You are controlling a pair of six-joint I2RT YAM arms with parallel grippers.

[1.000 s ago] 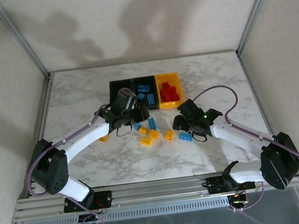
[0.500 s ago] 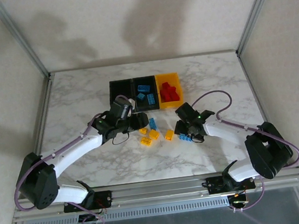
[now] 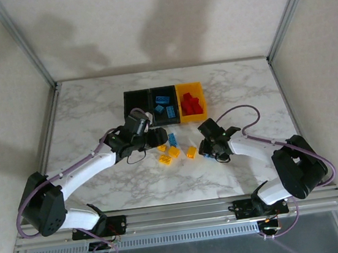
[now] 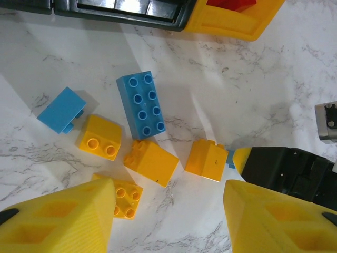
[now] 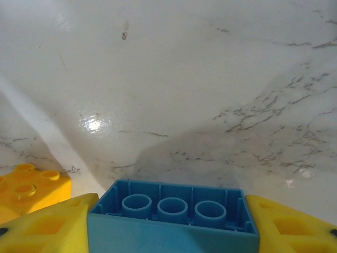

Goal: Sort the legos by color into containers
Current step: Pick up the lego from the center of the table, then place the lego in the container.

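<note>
The right gripper (image 3: 209,148) is clasping a blue brick (image 5: 172,213) between its fingers, close to the marble table (image 5: 184,79). The left gripper (image 4: 168,213) is hanging partly open above loose yellow bricks (image 4: 151,162). Red bricks (image 3: 191,104) are lying in the yellow bin (image 3: 188,85), beside two black bins (image 3: 134,94).

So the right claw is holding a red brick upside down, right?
No. The brick in the right claw is blue, not red. It is upside down, as the right wrist view shows.
</note>
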